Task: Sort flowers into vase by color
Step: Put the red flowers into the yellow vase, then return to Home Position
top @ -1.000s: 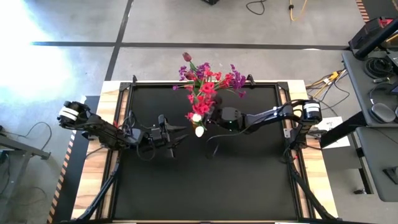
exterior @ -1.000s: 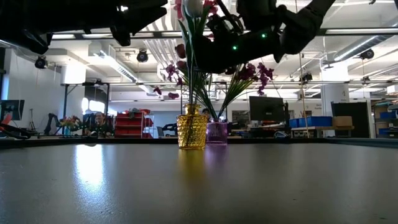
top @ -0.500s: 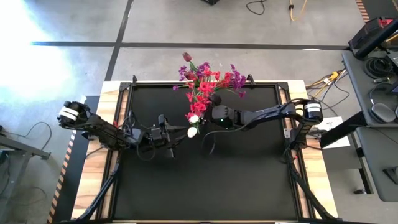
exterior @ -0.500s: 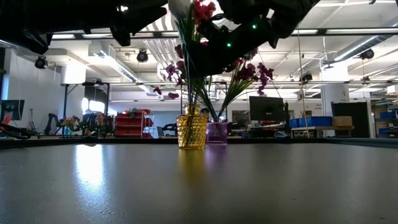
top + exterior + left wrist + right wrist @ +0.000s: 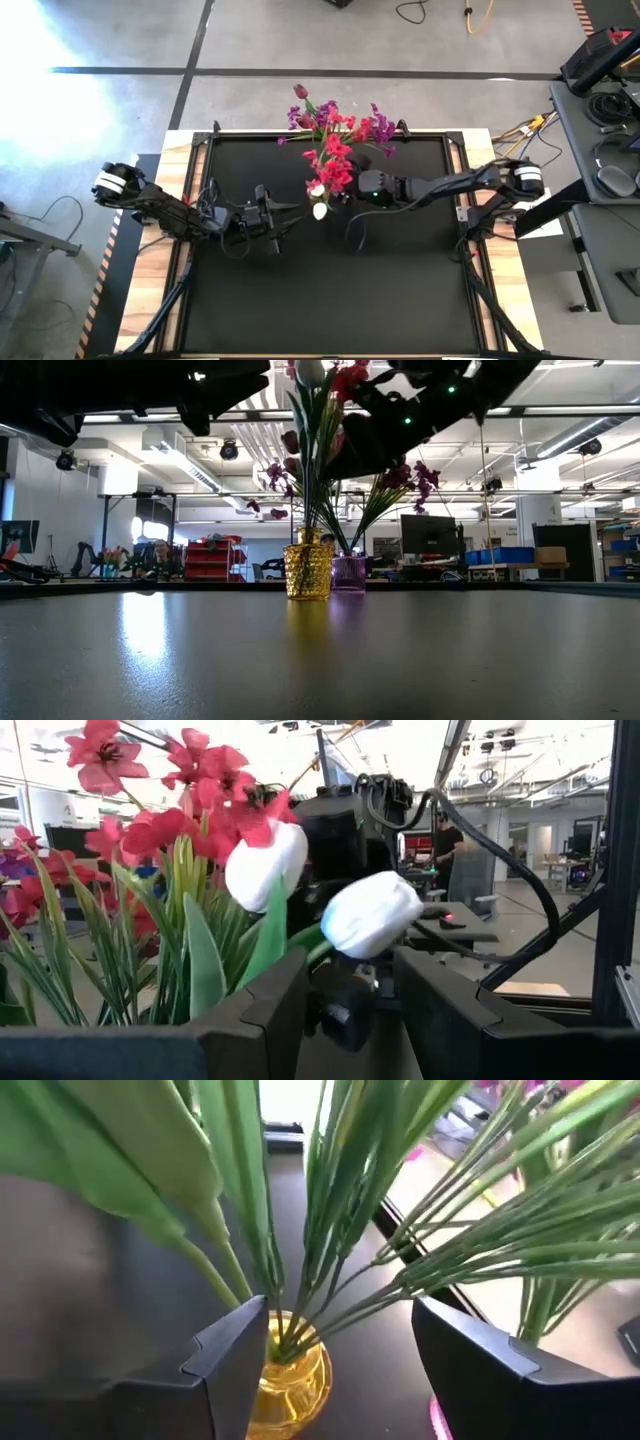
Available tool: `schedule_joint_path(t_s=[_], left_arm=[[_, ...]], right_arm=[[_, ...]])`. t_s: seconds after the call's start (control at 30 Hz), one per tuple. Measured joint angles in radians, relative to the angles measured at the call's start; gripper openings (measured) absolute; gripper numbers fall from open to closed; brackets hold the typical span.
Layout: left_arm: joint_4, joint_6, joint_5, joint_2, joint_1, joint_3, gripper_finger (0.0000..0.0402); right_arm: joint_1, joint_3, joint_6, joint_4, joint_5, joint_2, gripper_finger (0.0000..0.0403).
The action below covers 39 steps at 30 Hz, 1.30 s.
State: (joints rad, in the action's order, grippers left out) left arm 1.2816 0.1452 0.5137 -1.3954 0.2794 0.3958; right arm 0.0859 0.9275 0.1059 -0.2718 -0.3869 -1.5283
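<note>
A yellow vase [image 5: 308,565] stands at the table's far middle and holds red-pink sprays [image 5: 333,160] and two white tulips [image 5: 320,210], their stems stuck in its mouth. A small purple vase [image 5: 349,573] beside it holds purple sprays [image 5: 380,128]. My right gripper [image 5: 352,190] hovers open above the yellow vase [image 5: 290,1370], its fingers on either side of the green stems [image 5: 300,1230], touching none that I can see. My left gripper [image 5: 290,212] hangs open to the left of the bouquet, facing the white tulips [image 5: 372,912].
Both vases sit close together near the far edge, with blooms spreading over that edge [image 5: 330,132]. The dark tabletop [image 5: 330,290] spreads toward the near side. Wooden strips [image 5: 500,270] border it left and right. A workshop with shelves and monitors lies beyond the table.
My right gripper first pushed toward the table's left, leaning the bouquet and white tulips leftward. It then drew back toward the right edge, and the flowers swung back upright in the yellow vase. My left arm kept still.
</note>
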Motion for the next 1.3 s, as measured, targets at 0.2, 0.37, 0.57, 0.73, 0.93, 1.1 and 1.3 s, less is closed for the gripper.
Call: schedule_joint_path(t_s=[0.2,0.37,0.57,0.73,0.93,1.1,1.3], left_arm=[[0.002,0.005,0.001,0.004,-0.003,0.000,0.0136],[0.002,0.007,0.002,0.006,-0.003,0.000,0.0136],[-0.018,0.018,0.028,0.009,-0.003,0.000,0.0136],[-0.053,0.053,0.027,0.016,-0.005,0.000,0.0135],[-0.088,0.068,0.025,0.022,-0.024,-0.018,0.0101],[-0.096,0.048,-0.037,0.030,-0.071,-0.091,0.0032],[-0.095,-0.026,-0.287,0.071,-0.177,-0.158,0.0007]], right_arm=[[-0.008,-0.043,0.014,0.002,0.007,0.072,0.0237],[-0.016,-0.072,0.017,0.042,0.004,0.131,0.0250],[-0.033,-0.077,-0.002,0.141,0.003,0.205,0.0270],[-0.041,-0.079,-0.006,0.217,0.003,0.241,0.0272],[-0.042,-0.163,-0.012,0.231,0.007,0.246,0.0232],[-0.055,-0.252,-0.016,0.163,0.051,0.253,0.0158],[-0.057,-0.362,0.046,0.030,0.097,0.341,0.0043]])
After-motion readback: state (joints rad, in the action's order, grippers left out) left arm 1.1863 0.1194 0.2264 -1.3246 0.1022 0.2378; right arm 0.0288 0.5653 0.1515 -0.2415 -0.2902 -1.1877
